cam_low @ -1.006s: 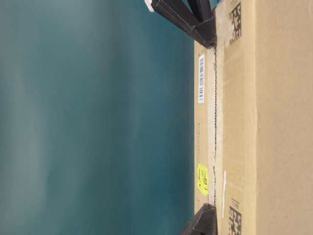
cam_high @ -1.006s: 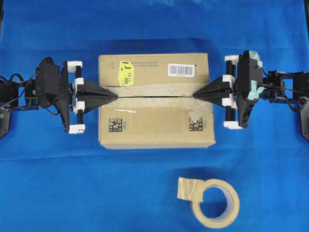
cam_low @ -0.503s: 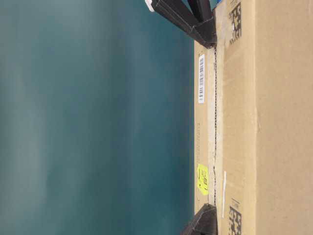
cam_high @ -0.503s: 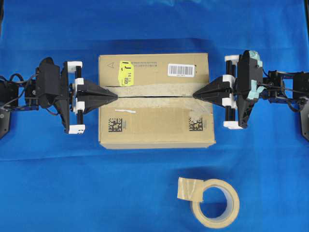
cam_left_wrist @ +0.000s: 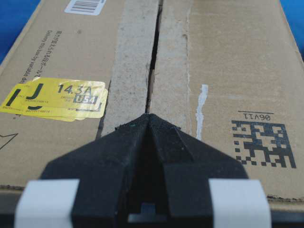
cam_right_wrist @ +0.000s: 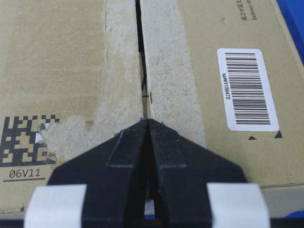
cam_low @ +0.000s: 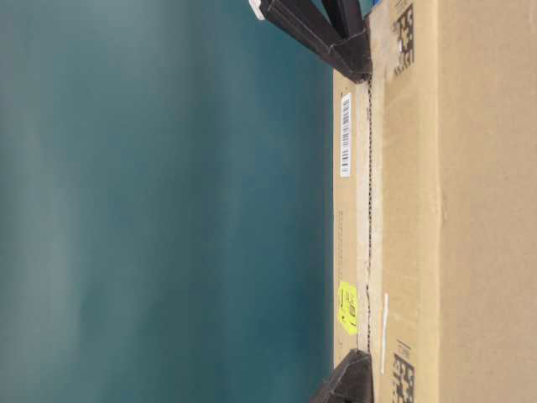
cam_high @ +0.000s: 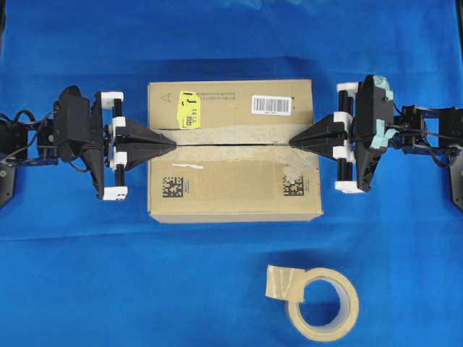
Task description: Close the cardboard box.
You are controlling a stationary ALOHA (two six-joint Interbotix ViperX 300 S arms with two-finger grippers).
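The cardboard box (cam_high: 231,181) lies in the middle of the blue cloth, its two top flaps folded flat and meeting at a narrow centre seam (cam_high: 231,145) lined with old tape. A yellow sticker (cam_high: 189,109) and a white barcode label (cam_high: 271,105) are on the far flap. My left gripper (cam_high: 173,144) is shut and empty, its tip over the seam at the box's left end (cam_left_wrist: 150,115). At the right end my right gripper (cam_high: 291,143) is shut the same way, tip over the seam (cam_right_wrist: 147,120). The table-level view shows the flat flaps (cam_low: 352,235) and both tips.
A beige tape roll (cam_high: 318,302) with a loose end lies on the cloth in front of the box, to the right. The blue cloth (cam_high: 72,275) spreads out on all sides of the box.
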